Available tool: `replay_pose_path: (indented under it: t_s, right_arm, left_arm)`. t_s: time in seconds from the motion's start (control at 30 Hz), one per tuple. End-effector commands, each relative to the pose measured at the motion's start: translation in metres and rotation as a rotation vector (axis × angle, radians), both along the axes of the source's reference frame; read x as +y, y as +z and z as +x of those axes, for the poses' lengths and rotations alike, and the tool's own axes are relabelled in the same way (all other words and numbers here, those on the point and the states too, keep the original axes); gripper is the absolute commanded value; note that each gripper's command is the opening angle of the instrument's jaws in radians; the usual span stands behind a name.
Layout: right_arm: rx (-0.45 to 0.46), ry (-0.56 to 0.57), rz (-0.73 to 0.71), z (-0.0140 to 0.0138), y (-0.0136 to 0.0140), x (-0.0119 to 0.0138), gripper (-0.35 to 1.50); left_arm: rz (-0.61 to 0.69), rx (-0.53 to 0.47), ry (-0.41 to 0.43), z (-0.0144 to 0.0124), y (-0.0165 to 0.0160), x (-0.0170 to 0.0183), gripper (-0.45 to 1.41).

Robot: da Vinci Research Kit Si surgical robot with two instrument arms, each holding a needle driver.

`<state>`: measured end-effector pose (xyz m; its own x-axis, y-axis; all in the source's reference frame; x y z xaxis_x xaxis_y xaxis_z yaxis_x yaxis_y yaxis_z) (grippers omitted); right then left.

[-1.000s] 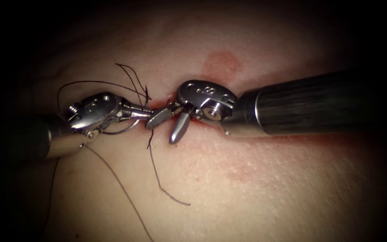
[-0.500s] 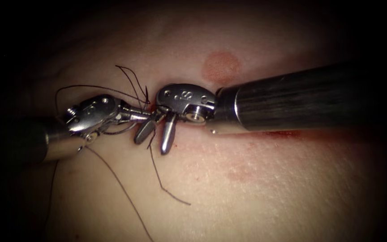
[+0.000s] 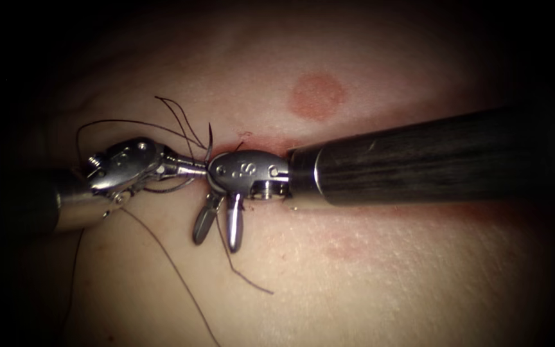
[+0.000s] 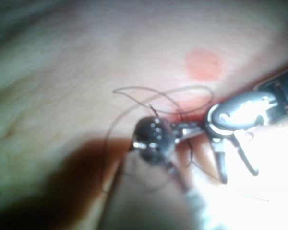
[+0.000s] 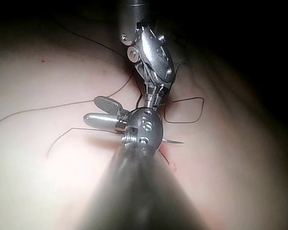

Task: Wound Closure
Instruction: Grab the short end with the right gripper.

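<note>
At frame centre in the endoscope view, the right arm's tool (image 3: 216,226) enters from the right, its shaft lying across the cut (image 3: 252,142) on the tissue (image 3: 387,276), its parted jaws pointing toward the lower edge and holding nothing. Just left of it, touching its wrist, the left arm's tool (image 3: 194,168) reaches in from the left edge. Thread (image 3: 181,122) loops above the left tool; a loose end (image 3: 242,276) trails below the right tool's jaws. A round mark (image 3: 317,95) sits above the right shaft.
</note>
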<state>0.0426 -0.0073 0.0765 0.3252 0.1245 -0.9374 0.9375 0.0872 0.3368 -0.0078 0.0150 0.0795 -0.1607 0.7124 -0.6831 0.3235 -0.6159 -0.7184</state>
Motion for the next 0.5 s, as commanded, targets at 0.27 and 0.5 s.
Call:
replay_pose_path:
  t_s: [0.27,0.5]
  right_arm:
    - [0.018,-0.054,-0.084,0.0004,0.0013,-0.0009,0.52]
    - [0.043,-0.051,-0.196,0.0011,0.0029,-0.0023,0.44]
  left_arm:
    - [0.001,-0.001,0.0,-0.0006,0.0008,-0.0002,-0.35]
    - [0.0,-0.001,0.0,-0.0004,0.0008,-0.0002,-0.35]
